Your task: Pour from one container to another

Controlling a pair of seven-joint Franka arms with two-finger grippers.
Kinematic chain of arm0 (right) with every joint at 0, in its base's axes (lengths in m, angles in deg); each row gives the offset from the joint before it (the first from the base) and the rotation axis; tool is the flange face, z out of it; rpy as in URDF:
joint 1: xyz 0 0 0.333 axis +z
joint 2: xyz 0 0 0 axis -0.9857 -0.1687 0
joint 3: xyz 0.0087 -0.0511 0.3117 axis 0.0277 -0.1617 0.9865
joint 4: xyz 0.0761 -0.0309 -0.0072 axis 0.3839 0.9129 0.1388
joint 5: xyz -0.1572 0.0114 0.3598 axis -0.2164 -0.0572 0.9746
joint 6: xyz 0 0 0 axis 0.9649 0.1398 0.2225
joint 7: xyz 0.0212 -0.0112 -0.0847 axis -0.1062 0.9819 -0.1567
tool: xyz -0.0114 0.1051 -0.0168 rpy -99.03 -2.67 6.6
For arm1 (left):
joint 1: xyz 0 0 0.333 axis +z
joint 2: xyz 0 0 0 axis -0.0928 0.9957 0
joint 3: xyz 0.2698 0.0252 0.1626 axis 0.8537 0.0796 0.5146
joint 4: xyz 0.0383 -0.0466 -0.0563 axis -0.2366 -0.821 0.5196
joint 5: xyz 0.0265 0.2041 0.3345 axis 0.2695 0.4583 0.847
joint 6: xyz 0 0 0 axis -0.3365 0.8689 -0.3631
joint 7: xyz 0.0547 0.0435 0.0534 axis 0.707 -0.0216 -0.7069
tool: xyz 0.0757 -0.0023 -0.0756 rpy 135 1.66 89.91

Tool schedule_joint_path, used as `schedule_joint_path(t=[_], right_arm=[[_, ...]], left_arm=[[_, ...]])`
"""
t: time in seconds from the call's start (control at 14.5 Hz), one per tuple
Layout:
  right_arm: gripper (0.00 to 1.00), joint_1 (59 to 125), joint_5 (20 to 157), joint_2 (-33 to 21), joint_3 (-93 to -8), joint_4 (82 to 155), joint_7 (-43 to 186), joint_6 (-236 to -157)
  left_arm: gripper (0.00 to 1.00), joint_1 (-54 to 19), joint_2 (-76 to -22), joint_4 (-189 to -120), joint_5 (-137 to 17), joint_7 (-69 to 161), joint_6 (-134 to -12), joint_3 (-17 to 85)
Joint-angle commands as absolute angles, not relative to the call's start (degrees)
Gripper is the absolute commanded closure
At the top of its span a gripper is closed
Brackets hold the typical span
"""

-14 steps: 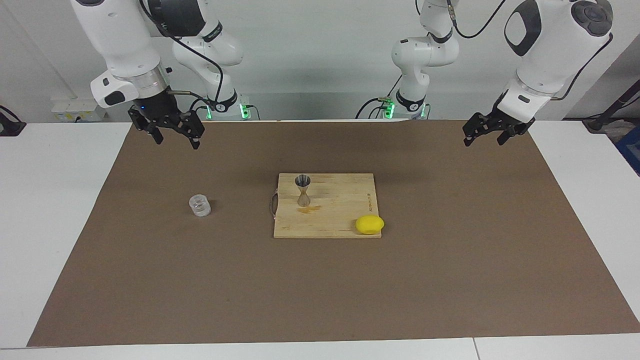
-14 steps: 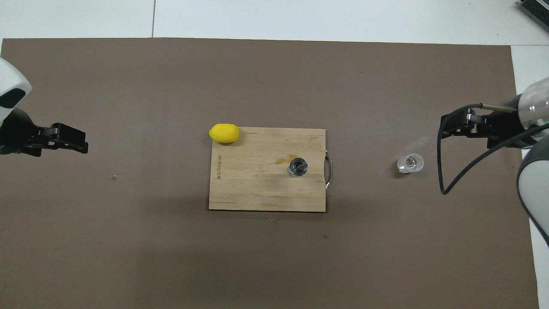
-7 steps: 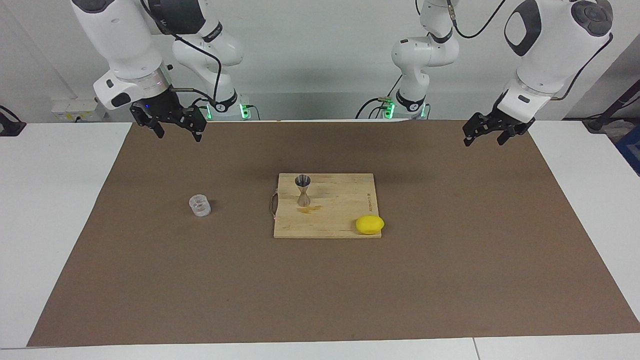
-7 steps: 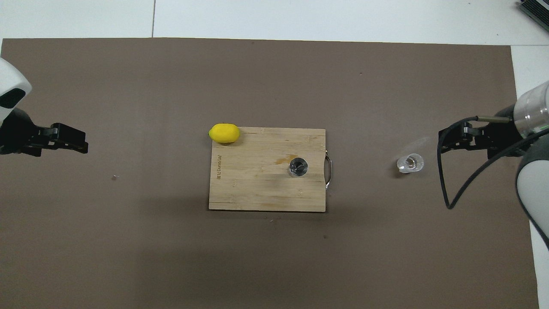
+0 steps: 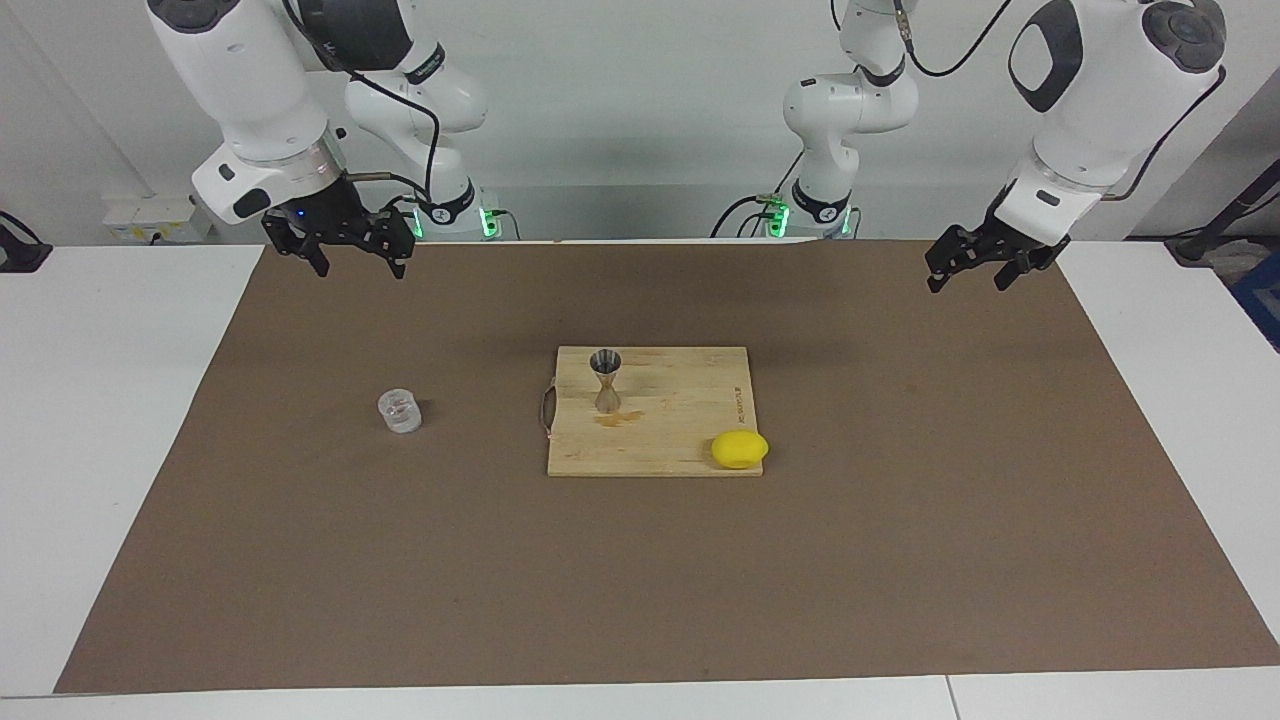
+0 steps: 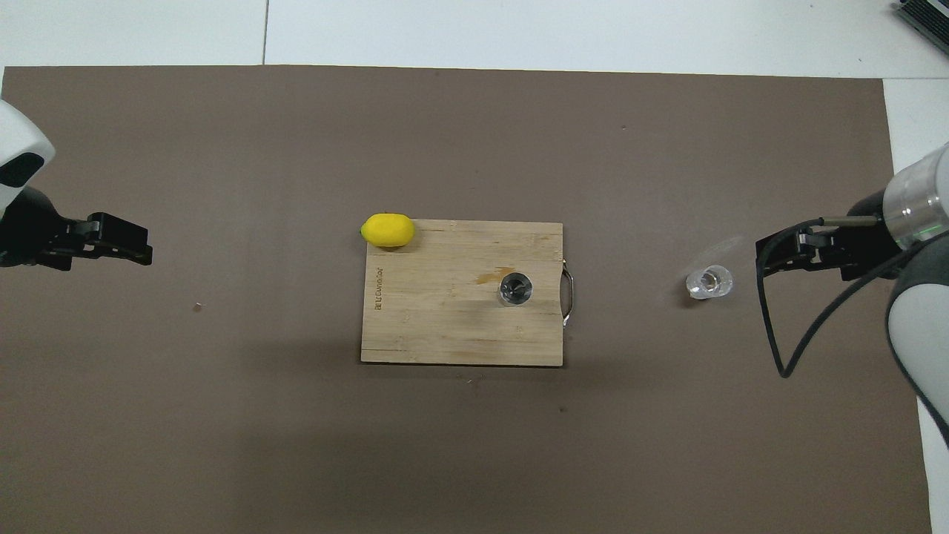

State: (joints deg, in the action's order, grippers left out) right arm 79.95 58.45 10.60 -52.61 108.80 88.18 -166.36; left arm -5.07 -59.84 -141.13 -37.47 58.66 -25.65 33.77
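Brown matting (image 5: 900, 520) covers the white table, and nearest the robots both grippers hang in the air with jaws wide and nothing held: the left gripper (image 5: 966, 271) waits unmoved over the mat's edge at its own end, while the right gripper (image 5: 358, 258) has shifted slightly and turned a little since a second ago. Farther out, the cup (image 5: 400, 411) stands alone on the mat toward the right arm's end, upright, well apart from the jigger (image 5: 606, 380) upright on the board (image 5: 680, 440), with the lemon (image 5: 740, 449) at the board's outer corner, none of them moved.
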Motion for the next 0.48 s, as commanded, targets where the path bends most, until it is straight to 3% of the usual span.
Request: schedule_joint_path(t=[0.0,0.41], right_arm=[[0.00,79.85,56.83,12.43,-52.47,111.07,86.36,-168.14],[0.00,79.94,55.95,12.25,-52.38,110.90,86.45,-169.46]], left_arm=[[0.00,-5.59,-60.61,-141.53,-36.43,58.29,-25.24,34.05],[0.00,-5.59,-60.61,-141.53,-36.43,58.29,-25.24,34.05]])
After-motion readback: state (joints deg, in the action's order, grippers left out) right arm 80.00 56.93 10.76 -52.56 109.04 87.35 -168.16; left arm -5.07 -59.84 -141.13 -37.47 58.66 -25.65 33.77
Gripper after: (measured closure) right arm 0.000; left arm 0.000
